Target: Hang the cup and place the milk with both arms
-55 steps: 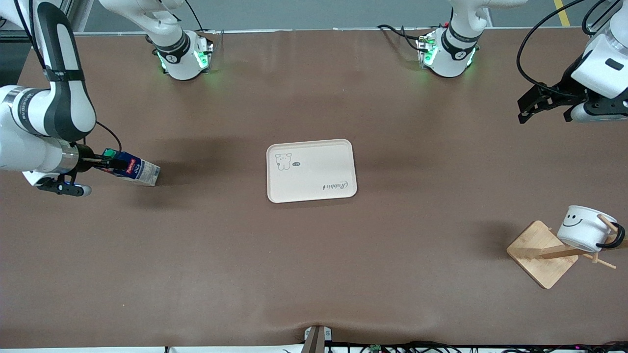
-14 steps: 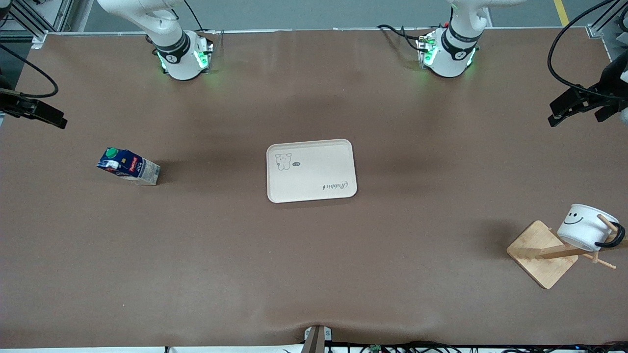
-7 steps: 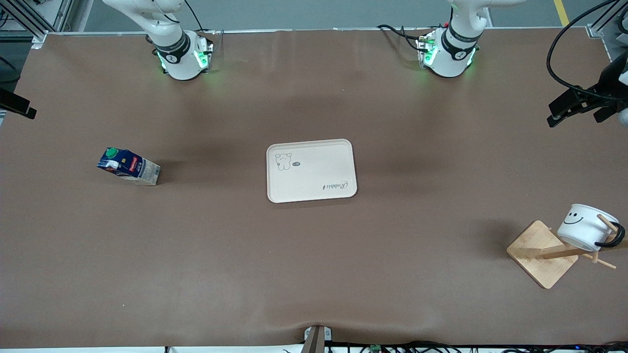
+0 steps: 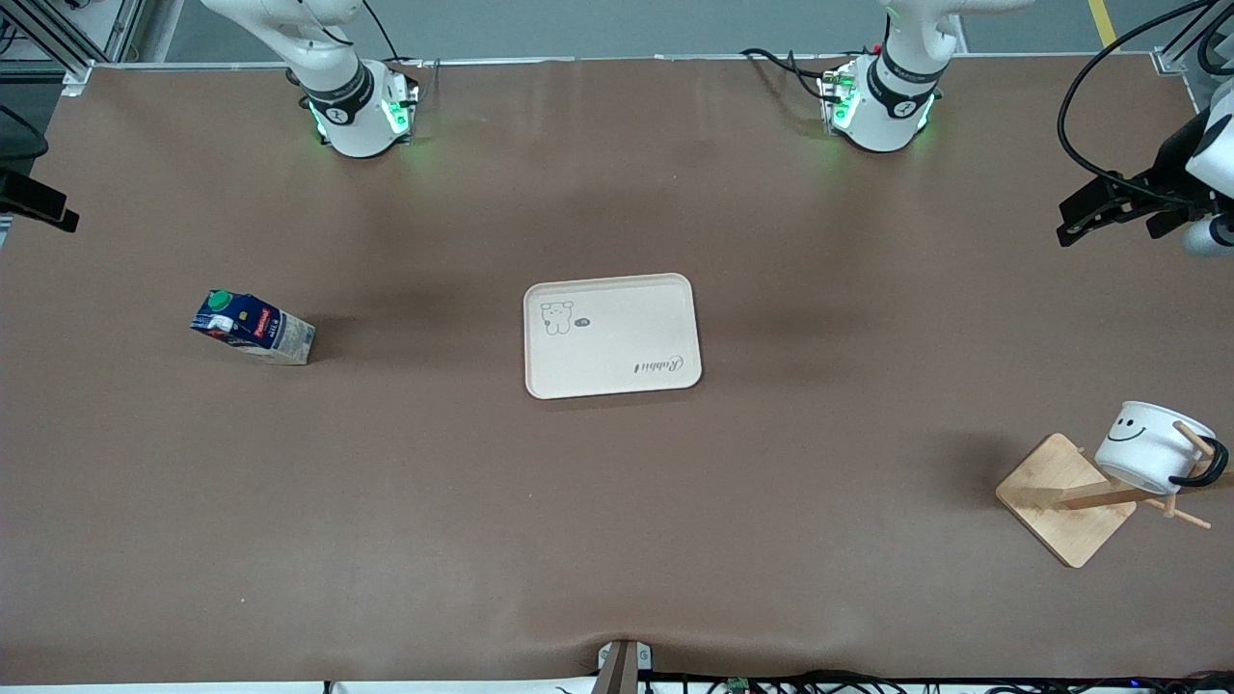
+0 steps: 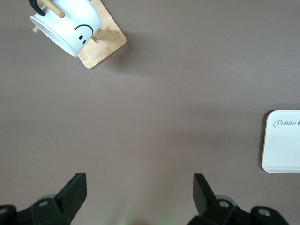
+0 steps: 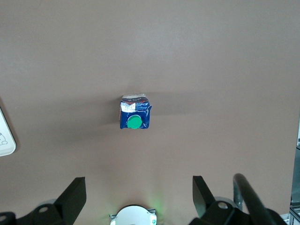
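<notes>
The milk (image 4: 253,328), a dark blue carton with a green cap, stands on the table toward the right arm's end; it also shows in the right wrist view (image 6: 135,112). The cup (image 4: 1152,446), white with a smiley face, hangs by its black handle on a peg of the wooden rack (image 4: 1060,501) toward the left arm's end, and shows in the left wrist view (image 5: 65,26). My right gripper (image 4: 40,207) (image 6: 138,192) is open and empty, high above the table's edge. My left gripper (image 4: 1078,220) (image 5: 138,187) is open and empty, high over its end.
A pale tray (image 4: 611,376) with a bear drawing lies at the table's middle, with nothing on it; its edge shows in the left wrist view (image 5: 281,159) and right wrist view (image 6: 5,140). The right arm's base (image 6: 133,216) glows green.
The right gripper has let go of the milk, opened and pulled up and away to the table's edge. The left gripper has shifted slightly. The milk and cup have not moved.
</notes>
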`<act>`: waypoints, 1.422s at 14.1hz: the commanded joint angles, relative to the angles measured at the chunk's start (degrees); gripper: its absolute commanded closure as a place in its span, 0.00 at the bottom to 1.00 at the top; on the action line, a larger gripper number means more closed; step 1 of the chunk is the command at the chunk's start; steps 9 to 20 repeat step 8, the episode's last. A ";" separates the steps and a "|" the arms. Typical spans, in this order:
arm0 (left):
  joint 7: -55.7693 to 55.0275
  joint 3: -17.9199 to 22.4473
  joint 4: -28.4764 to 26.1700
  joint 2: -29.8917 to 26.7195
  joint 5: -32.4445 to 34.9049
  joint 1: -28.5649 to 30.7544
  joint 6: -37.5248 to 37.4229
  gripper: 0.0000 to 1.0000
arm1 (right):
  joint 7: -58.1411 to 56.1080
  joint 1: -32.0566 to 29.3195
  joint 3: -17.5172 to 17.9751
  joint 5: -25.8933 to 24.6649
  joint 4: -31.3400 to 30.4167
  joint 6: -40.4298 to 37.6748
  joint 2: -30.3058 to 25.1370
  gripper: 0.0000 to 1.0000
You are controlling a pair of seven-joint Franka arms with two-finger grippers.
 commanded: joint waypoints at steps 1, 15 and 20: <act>-0.19 -0.07 1.43 0.33 -0.70 0.32 -1.32 0.00 | -1.82 -2.16 0.60 4.67 -0.04 1.45 -0.22 0.00; -0.37 0.37 1.52 -0.02 -0.70 0.59 -1.32 0.00 | -1.64 -2.52 0.60 5.57 0.05 2.86 -0.04 0.00; -0.37 0.37 1.52 -0.02 -0.70 0.59 -1.32 0.00 | -1.64 -2.52 0.60 5.57 0.05 2.86 -0.04 0.00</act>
